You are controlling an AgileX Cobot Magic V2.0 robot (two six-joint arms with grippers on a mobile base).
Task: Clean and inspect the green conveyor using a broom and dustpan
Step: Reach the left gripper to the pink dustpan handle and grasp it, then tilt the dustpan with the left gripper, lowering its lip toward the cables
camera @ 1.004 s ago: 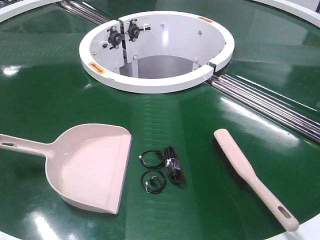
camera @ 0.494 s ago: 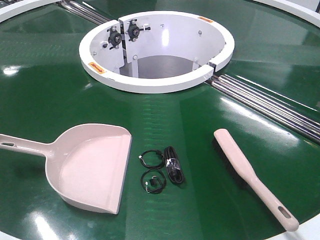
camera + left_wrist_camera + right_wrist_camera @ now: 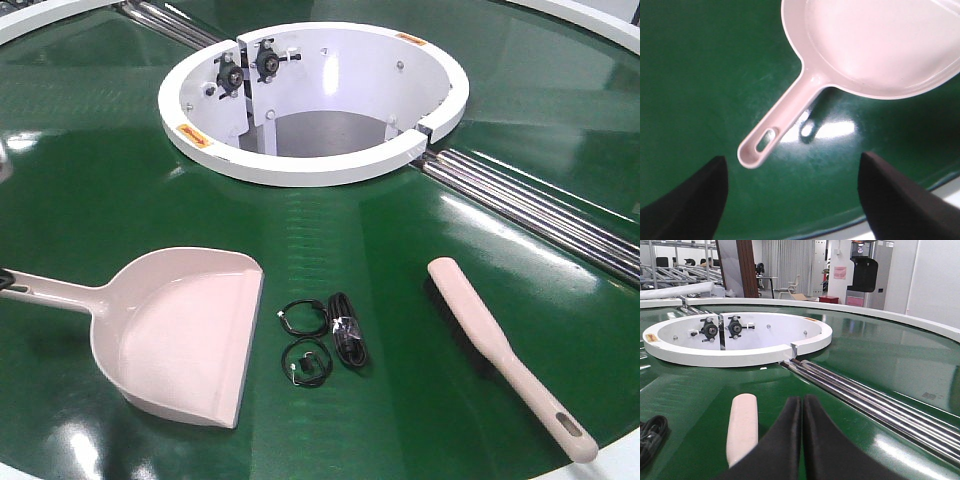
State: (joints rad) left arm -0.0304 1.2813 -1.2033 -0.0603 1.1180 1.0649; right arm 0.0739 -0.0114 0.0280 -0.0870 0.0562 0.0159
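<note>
While the beige-pink plastic scoop dustpan (image 3: 185,335) lies flat on the glossy dark-green conveyor belt (image 3: 420,260), the left gripper (image 3: 791,156) hangs over its slotted handle end, dark fingers spread wide and holding nothing. The right gripper (image 3: 802,402) has its fingers pressed together, empty, just beside the long beige-pink hand broom (image 3: 500,350). Small black cable coils (image 3: 320,338) sit between dustpan and broom.

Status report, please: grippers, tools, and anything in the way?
Left gripper open, over dustpan handle. Right gripper shut, empty, near broom. Both tools flat on conveyor. Black cables lie between them.
</note>
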